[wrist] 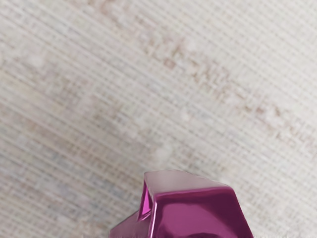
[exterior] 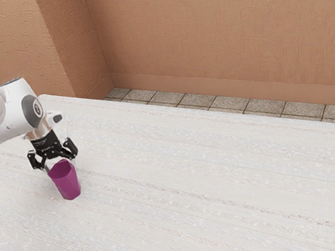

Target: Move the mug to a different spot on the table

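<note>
Well, there is just one container here, a glossy magenta mug (exterior: pixel 66 182), near the exterior view's left edge on the pale, streaked table (exterior: pixel 224 186). It is wider at the mouth and narrows toward the base, and it leans a little. From where I look I cannot say whether its base rests flat on the surface or hangs just above it.

The white arm (exterior: pixel 7 114) reaches in from the exterior view's left and bends down. Its black gripper (exterior: pixel 56 163) sits right on top of the mug, at the rim. It leaves most of the opening uncovered, but I cannot see to the bottom and cannot say if the mug holds anything. Whether the gripper is clamped on the mug or loose around it I cannot tell; the black parts meet the rim, but the contact itself is hidden.

In the wrist view the mug (wrist: pixel 193 213) shows close under the hand as a shiny, faceted magenta shape with a paler upper face, and the woven-looking table (wrist: pixel 124 99) spreads out beyond it. Its inside cannot be seen there.

Past the table's far edge runs a strip of grey tiled floor (exterior: pixel 263 104) and, behind that, a rough terracotta wall (exterior: pixel 216 27).
</note>
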